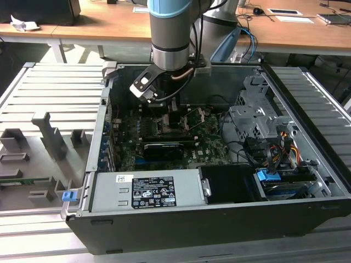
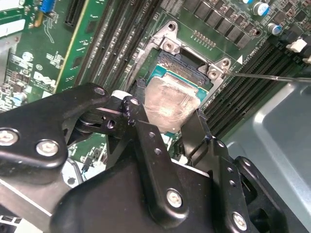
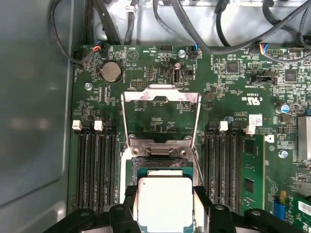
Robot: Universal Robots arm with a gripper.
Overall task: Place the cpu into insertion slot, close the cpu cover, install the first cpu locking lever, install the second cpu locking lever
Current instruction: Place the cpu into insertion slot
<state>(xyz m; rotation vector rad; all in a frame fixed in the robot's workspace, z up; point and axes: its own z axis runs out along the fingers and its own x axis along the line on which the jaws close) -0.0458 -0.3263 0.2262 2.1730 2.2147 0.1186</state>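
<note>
Hand [image 3: 164, 216] clamped on cpu [image 3: 164, 201] edges over insertion slot [image 3: 158, 162], cpu cover [image 3: 141, 95] raised clear

Case top open; arm [image 1: 170, 33] enters at the exterior view's upper centre. Gripper [image 3: 164, 196], clamped on the cpu [image 2: 170, 102], occupies the room over the insertion slot [image 3: 158, 151]. The cpu cover [image 3: 160, 94] is swung open just beyond it. Low memory slots [image 3: 97, 165] flank both sides. Drive cage [image 1: 255, 118] and cables [image 1: 241, 148] crowd the exterior view's right.

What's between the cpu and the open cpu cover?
In the first wrist view: a bare strip of the insertion slot, then the silver hinge bracket with its screws. The pincer grips the cpu by two edges.
</note>
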